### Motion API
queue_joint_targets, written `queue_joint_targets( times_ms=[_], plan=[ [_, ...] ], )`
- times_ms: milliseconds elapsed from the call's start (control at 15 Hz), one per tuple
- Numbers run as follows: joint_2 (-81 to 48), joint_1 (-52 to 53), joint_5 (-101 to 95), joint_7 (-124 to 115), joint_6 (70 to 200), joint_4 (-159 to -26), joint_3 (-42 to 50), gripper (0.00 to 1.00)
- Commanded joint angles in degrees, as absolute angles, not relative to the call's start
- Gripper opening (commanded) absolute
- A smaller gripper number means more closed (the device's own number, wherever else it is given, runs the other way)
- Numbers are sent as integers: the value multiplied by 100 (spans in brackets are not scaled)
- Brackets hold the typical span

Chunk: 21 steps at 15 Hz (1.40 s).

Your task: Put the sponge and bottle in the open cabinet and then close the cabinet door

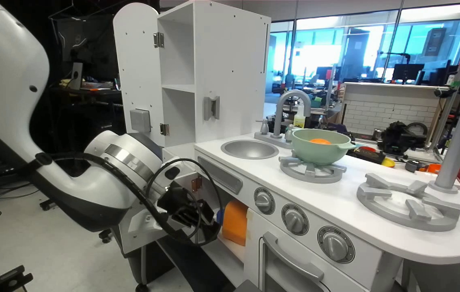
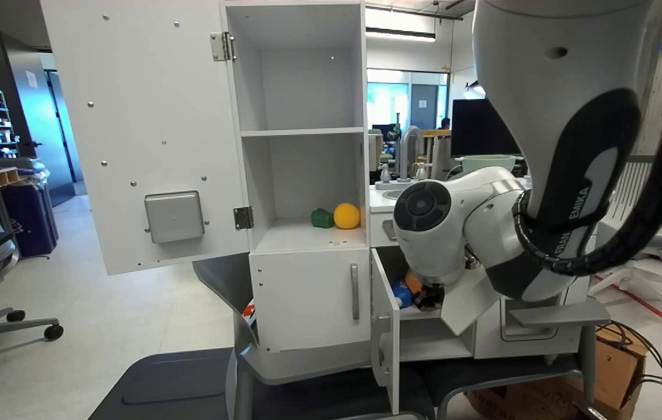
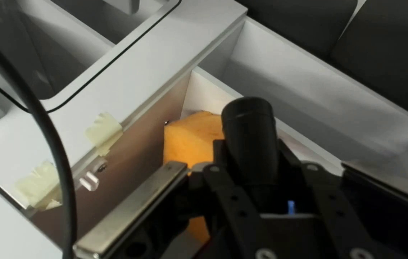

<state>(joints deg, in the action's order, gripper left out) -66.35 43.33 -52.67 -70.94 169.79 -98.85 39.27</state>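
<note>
Orange sponge (image 1: 235, 224) inside low white cabinet (image 1: 228, 261).

In an exterior view the arm (image 1: 13, 81) is slanting down from upper left; low in the wrist view the gripper (image 3: 252, 158) is gripping, jaws standing partly apart.

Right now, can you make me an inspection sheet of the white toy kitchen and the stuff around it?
Surface: flat white countertop with a round silver sink.
Job's things: orange foam sponge inside the low white cabinet; slim black bottle held at its opening; white rectangular cabinet door open.
Clutter: pale green bowl holding an orange object; blue object beside the sponge; dark green lump and yellow-orange ball in the tall white cupboard.
Grippers: one black gripper, closed on the bottle.
Cables: thin black cable beside the gripper.
Surroundings: bright glass windows, brown cardboard box.
</note>
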Motion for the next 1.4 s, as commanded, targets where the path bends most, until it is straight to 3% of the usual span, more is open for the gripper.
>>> queue_joint_targets(
  times_ms=[0,1000,1067,1133,1333],
  plan=[
    [-7140,4287,-5213,-7255,16989,-9216,4141,9],
    [-7909,3425,-5199,-6880,16671,-7555,4038,9],
    [-7896,3394,-5192,-6823,16597,-7513,3987,59],
    [-7925,3361,-5201,-6811,16547,-7449,3958,61],
    [-7940,3265,-5234,-6728,16360,-7309,3823,82]
  ],
)
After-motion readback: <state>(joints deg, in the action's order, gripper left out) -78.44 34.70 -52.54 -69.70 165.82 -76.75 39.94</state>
